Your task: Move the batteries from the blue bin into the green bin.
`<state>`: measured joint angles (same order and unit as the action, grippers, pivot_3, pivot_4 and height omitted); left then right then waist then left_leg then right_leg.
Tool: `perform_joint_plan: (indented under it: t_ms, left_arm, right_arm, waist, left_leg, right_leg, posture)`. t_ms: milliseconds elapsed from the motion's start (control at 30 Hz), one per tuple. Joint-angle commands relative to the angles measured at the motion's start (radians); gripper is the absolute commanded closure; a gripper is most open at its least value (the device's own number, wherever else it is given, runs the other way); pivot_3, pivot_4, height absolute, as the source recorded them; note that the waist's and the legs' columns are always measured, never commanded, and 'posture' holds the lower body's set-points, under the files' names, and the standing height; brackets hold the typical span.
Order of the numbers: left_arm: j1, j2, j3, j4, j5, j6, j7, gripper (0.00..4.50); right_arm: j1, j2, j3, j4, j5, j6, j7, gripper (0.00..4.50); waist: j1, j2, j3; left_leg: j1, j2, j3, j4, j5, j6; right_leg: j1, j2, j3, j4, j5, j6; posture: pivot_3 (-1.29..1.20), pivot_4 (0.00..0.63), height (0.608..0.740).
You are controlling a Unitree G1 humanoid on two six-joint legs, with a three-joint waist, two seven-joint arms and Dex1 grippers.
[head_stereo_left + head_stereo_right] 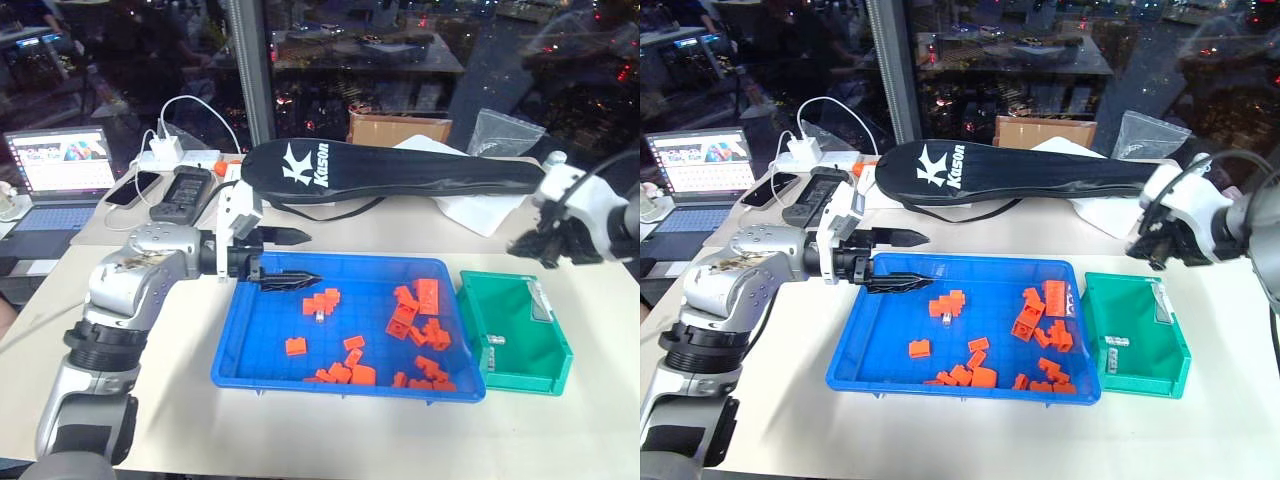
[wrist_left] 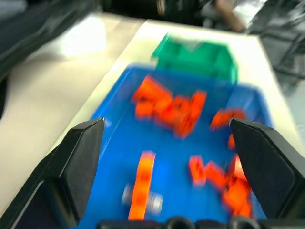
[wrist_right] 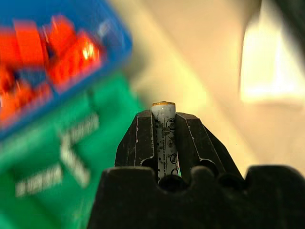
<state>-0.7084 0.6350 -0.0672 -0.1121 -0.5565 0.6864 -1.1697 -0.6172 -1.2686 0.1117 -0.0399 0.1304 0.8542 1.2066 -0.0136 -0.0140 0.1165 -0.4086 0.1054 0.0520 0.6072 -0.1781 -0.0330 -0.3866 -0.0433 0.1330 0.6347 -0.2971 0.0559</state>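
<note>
Silvery battery (image 3: pixel 163 138) clamped between closed fingers of right gripper (image 1: pixel 548 243), tip sticking out past them. Green bin (image 1: pixel 520 340) sits below and slightly inward of this gripper; blue bin (image 1: pixel 250 345) further inward. Step in hand: carry to green bin. Next move, as I judge: bring gripper over bin, lower, release. Left gripper (image 1: pixel 290 258) open wide, empty, over blue bin's far corner; one more battery (image 1: pixel 318 314) lies just ahead of it among bricks (image 1: pixel 425 330). Small pale items in green bin hard to identify.
</note>
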Motion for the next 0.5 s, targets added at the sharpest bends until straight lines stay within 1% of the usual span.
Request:
perform_joint_plan:
  t_ms: [33, 100, 167, 233, 300, 500]
  left_arm:
    - [-0.045, -0.007, 0.021, -0.001, -0.033, 0.002, -0.011, 0.00]
    - [-0.057, -0.009, 0.026, 0.000, -0.040, 0.010, -0.012, 0.00]
    - [-0.063, -0.002, 0.025, -0.002, -0.043, 0.013, -0.018, 0.00]
    - [-0.070, 0.010, 0.010, 0.007, -0.019, -0.005, -0.025, 0.00]
    - [-0.076, 0.011, 0.012, 0.019, -0.016, -0.006, -0.024, 0.00]
    - [-0.059, 0.036, -0.005, 0.001, 0.007, -0.014, -0.034, 0.00]
  right_arm:
    - [0.131, -0.008, -0.085, -0.103, 0.041, 0.016, -0.019, 4.25]
    - [0.194, -0.003, -0.094, -0.127, 0.039, 0.017, -0.041, 4.25]
    - [0.208, 0.025, -0.091, -0.130, 0.035, 0.012, -0.076, 4.25]
    - [0.213, 0.032, -0.052, -0.121, -0.003, -0.031, -0.100, 4.25]
    - [0.200, 0.065, -0.021, -0.113, -0.007, -0.029, -0.119, 4.25]
    - [0.178, 0.105, 0.077, -0.068, -0.077, -0.102, -0.131, 4.25]
  waist:
    - [-0.005, 0.002, 0.000]
    - [-0.004, 0.002, 0.001]
    - [-0.004, 0.002, 0.001]
    - [-0.004, 0.003, 0.001]
    - [-0.003, 0.003, 0.001]
    - [-0.001, 0.002, 0.001]
  left_leg:
    - [0.000, 0.000, 0.000, 0.000, 0.000, 0.000]
    - [0.001, -0.001, -0.001, 0.001, 0.000, 0.000]
    - [0.001, -0.002, -0.002, 0.002, 0.000, 0.000]
    - [0.001, -0.002, -0.001, 0.003, 0.001, -0.001]
    - [0.002, -0.002, -0.002, 0.003, 0.001, -0.002]
    - [0.001, -0.002, -0.002, 0.003, 0.001, -0.002]
  right_leg:
    - [0.000, 0.000, 0.001, 0.001, 0.000, 0.000]
    - [0.000, 0.000, 0.001, 0.005, 0.000, 0.000]
    - [0.000, 0.000, 0.001, 0.006, -0.002, 0.003]
    - [0.000, 0.000, 0.001, 0.006, -0.002, 0.003]
    - [0.000, 0.000, 0.001, 0.006, -0.002, 0.003]
    - [0.000, 0.000, 0.001, 0.006, -0.002, 0.003]
  posture:
    - [0.00, 0.150, 0.696]
    - [0.00, 0.150, 0.696]
    - [0.00, 0.150, 0.696]
    - [0.00, 0.150, 0.696]
    - [0.00, 0.150, 0.696]
    - [0.00, 0.150, 0.696]
